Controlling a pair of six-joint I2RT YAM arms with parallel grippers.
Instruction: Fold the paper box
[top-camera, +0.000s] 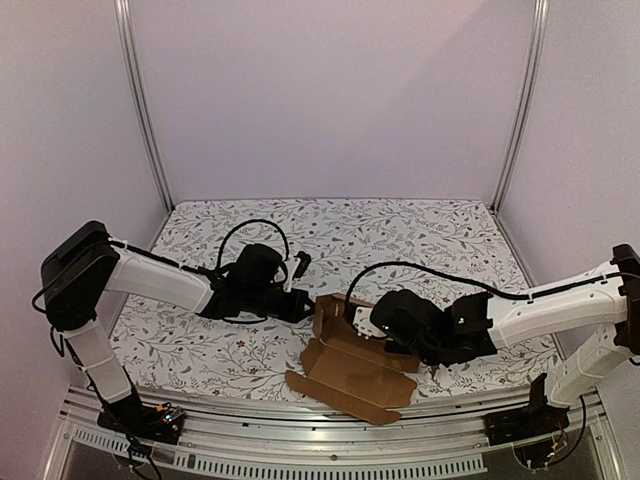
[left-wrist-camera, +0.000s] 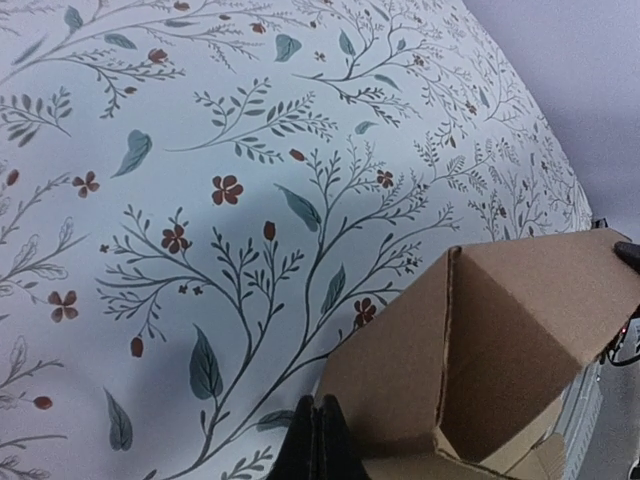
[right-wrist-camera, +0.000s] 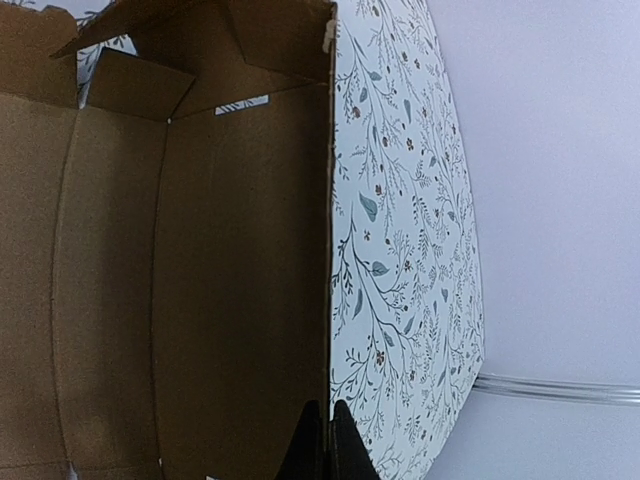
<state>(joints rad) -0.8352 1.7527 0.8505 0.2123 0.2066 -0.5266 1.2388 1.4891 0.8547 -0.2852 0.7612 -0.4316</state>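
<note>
- My left arm (top-camera: 150, 280) reaches from its base at the near left corner out toward the middle of the desk (top-camera: 420, 230), which is covered by a cloth (top-camera: 200, 340) printed with leaves and small red flowers.
- Left jaws: pressed together. In the left wrist view the two dark fingertips (left-wrist-camera: 305, 450) meet with no gap and nothing shows between them.
- The left jaws sit low over the cloth, just beside the left edge of a raised cardboard wall. I cannot tell whether they touch it.
- The paper box (top-camera: 350, 370) lies at the near centre of the desk, between my two arms, and its near corner reaches the front edge of the cloth.
- Box state: partly folded. The base panel lies flat, the far-left wall and flaps stand up, and the creases show. It is plain brown and unprinted.
- In the left wrist view a side flap is folded inward at an angle behind the raised wall.
- Right jaws: pressed together. In the right wrist view the fingertips (right-wrist-camera: 318, 445) meet right at the long straight edge of the open panel, where cardboard gives way to cloth.
- I cannot tell whether cardboard is caught between the right jaws.
- My right arm (top-camera: 550, 305) stretches in from the near right corner, with its wrist over the right part of the box.
</note>
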